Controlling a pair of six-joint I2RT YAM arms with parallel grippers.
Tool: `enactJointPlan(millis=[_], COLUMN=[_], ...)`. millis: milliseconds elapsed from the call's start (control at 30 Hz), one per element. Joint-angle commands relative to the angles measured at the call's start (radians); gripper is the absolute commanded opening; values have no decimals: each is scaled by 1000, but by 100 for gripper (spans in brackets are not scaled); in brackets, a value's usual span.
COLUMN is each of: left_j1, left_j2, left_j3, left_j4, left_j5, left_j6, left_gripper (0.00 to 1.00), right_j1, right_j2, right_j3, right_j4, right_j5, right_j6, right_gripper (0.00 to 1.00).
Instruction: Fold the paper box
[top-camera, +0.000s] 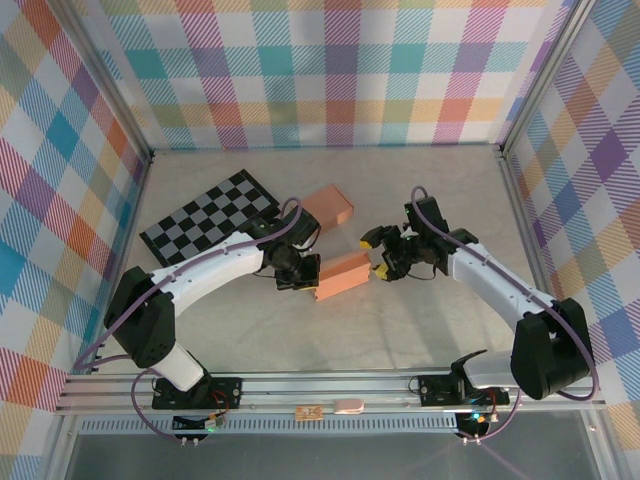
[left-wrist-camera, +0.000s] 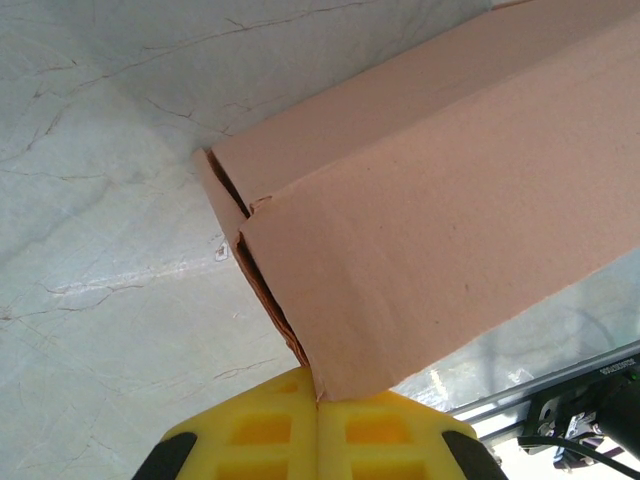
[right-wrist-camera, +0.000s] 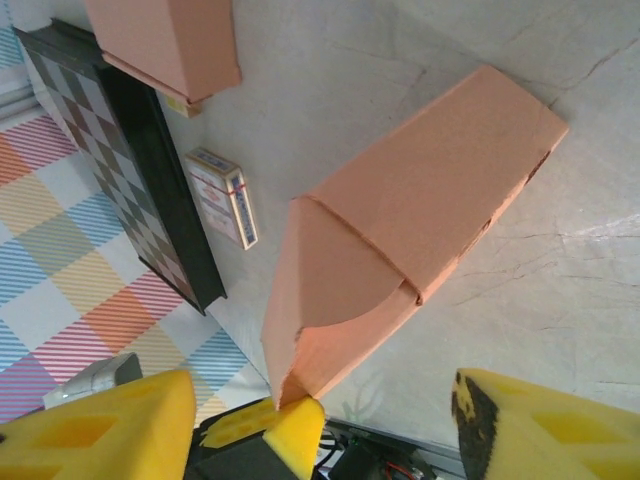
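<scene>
**Left clamped at the box's corner, right spread wide at its end**

My left gripper (top-camera: 299, 272) is fully closed, its two yellow fingers (left-wrist-camera: 260, 435) pressed flat against each other. The bottom corner of the box (left-wrist-camera: 450, 210) sits right on the seam between their tips. I cannot tell whether a sliver of card is pinched there or the corner only rests against them. From my left wrist, that end of the box shows narrow slits where its flaps meet.

My right gripper (right-wrist-camera: 315, 405) is spread wide and holds nothing. Its fingers (right-wrist-camera: 100, 425) stand to either side of the box's (right-wrist-camera: 400, 240) other end. The finger on the right of that view stands clear of the card.

The box (top-camera: 342, 275) lies on its long side in the middle of the table (top-camera: 430, 330), slanted, directly between my two grippers.

My left arm (top-camera: 200, 275) rises from its base, bends at the elbow far out on the left, and runs its forearm rightward and low to the box's left end. My right arm (top-camera: 490, 280) leans up and in from its base, its wrist turned to point my right gripper (top-camera: 378, 253) leftward at the box's right end.

A second box (top-camera: 328, 205) lies farther back, near the corner of the checkerboard (top-camera: 205, 218).
</scene>
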Motion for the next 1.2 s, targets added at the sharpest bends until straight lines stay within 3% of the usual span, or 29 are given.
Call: enactJointPlan(millis=[0, 367, 533, 733, 967, 1167], left_j1=[-5, -8, -7, 10, 89, 108], left_j2=[26, 19, -27, -141, -145, -103], left_j3=[19, 24, 38, 36, -39, -60], left_j4=[-28, -31, -33, 17, 161, 181], left_j5=[-15, -9, 11, 38, 91, 98], left_j6=[5, -3, -40, -186, -334, -340], left_gripper=[2, 5, 24, 43, 43, 43], right_j1=[-5, -15, -17, -16, -18, -17], right_j2=[5, 16, 25, 25, 20, 14], right_j3=[-42, -100, -105, -112, -120, -114], right_j4=[30, 69, 60, 50, 51, 44], right_j5=[-32, 8, 12, 14, 16, 19], right_j6=[16, -43, -51, -53, -48, -48], right_gripper=[64, 47, 45, 44, 43, 42])
